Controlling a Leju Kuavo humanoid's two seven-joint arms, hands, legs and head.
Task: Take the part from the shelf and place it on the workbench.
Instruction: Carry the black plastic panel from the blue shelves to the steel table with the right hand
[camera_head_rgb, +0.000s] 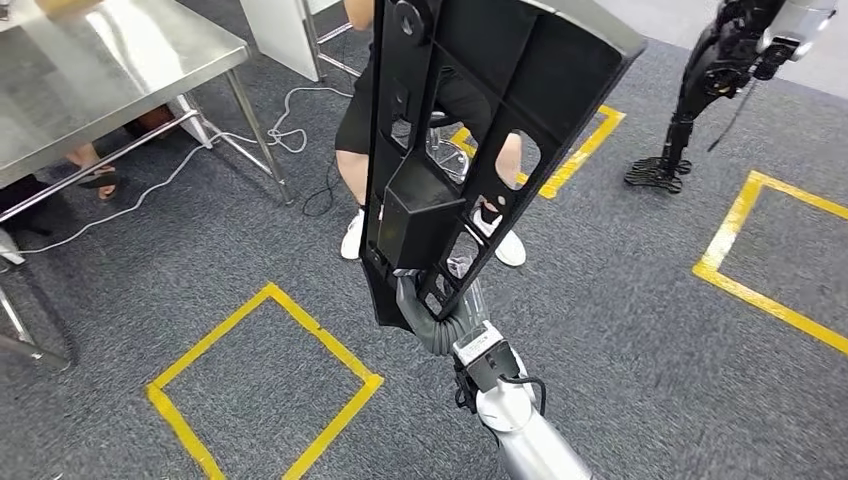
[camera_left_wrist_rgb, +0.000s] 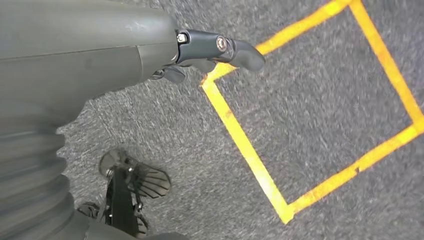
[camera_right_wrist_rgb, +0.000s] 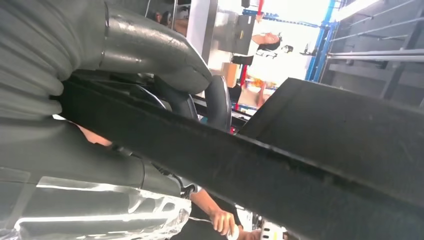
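A large black plastic part (camera_head_rgb: 470, 130) with several cut-outs stands raised in front of me in the head view. My right hand (camera_head_rgb: 428, 315) grips it at its lower end, and the panel hides most of the fingers. In the right wrist view the thick thumb (camera_right_wrist_rgb: 155, 52) lies over the part's dark edge (camera_right_wrist_rgb: 300, 170). A steel workbench (camera_head_rgb: 110, 70) stands at the far left, apart from the part. My left hand (camera_left_wrist_rgb: 210, 50) hangs over the carpet, holding nothing, its thumb stretched out.
A person in dark shorts and white shoes (camera_head_rgb: 352, 238) sits just behind the part. Another robot's dark legs (camera_head_rgb: 690, 110) are at the far right. Yellow tape squares (camera_head_rgb: 260, 380) mark the grey carpet. A white cable (camera_head_rgb: 285, 125) trails beside the workbench leg.
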